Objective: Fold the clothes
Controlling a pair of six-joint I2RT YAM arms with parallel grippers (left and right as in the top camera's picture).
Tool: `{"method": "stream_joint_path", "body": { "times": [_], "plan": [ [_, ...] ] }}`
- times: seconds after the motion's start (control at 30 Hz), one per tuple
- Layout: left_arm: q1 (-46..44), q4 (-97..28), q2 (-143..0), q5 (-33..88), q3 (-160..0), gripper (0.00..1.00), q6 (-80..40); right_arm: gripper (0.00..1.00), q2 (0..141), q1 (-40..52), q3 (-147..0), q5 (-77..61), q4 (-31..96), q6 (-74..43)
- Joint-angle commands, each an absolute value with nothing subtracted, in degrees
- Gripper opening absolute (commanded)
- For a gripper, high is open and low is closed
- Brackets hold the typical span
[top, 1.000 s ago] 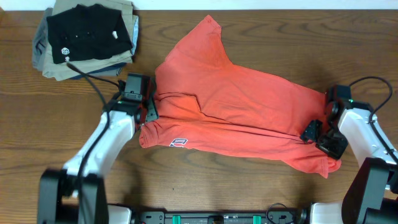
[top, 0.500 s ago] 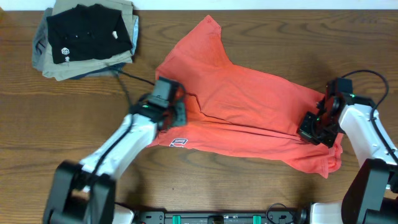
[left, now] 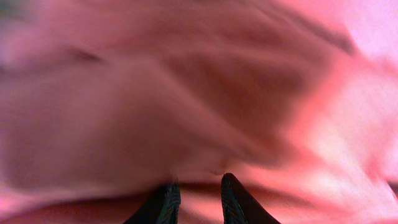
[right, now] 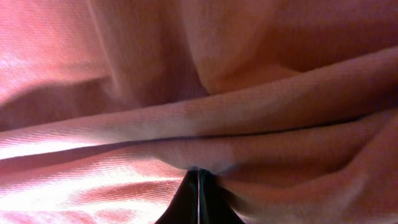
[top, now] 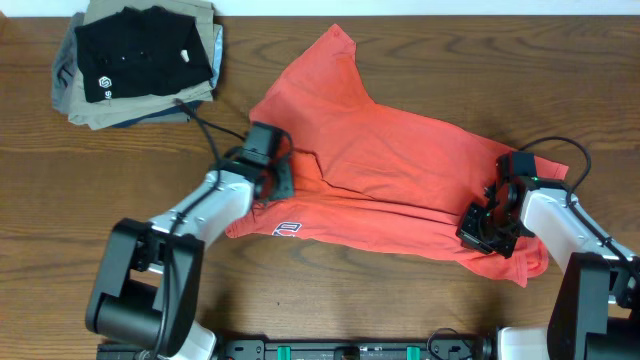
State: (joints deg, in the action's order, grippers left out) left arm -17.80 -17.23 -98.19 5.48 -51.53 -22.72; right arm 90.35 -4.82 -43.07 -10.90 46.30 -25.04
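The coral-red short-sleeved cotton T-shirt (top: 390, 170) lay crumpled across the middle of the brown wooden tabletop (top: 330, 300). One sleeve pointed toward the far edge, and a long fold ran from the shirt's left side to its right. A small patch of white lettering (top: 287, 229) showed on its near left edge. The left hand (top: 275, 175) was down on the shirt's left edge, just above that lettering. In the blurred left wrist view, its two dark fingertips (left: 165, 205) stood close together, and the left hand (left: 199, 186) was still slightly open at a ridge of the red cloth. The right hand (top: 485, 228) sat on the shirt's right end, near the lower corner. In the right wrist view its fingers met in a thin line, and the right hand (right: 198, 177) was clamped on a fold of the cloth, with creases gathering toward its tip. At the far left corner of the tabletop, well apart from the T-shirt, a black folded shirt with a small white logo (top: 140, 55) rested on top of a pile of grey and khaki folded garments (top: 75, 100).
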Motion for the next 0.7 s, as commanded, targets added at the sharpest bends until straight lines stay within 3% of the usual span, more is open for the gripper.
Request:
{"method": "stream_joint_path", "body": {
  "times": [0.0, 0.43, 0.67],
  "plan": [
    [-13.5, -16.0, -98.5, 2.3, -52.4, 0.25, -23.3, 0.03, 91.0, -4.1, -40.7, -9.8, 45.8, -27.6],
    [-1.4, -15.7, -97.9, -0.5, -52.5, 0.25, -23.0, 0.01, 91.0, -4.2, -40.4, 3.2, 53.8, -39.0],
    [-0.2, -18.9, -88.6, 0.4, -52.5, 0.25, -23.0, 0.01, 89.0, -4.4, -43.3, 6.7, 59.5, -42.6]
  ]
}}
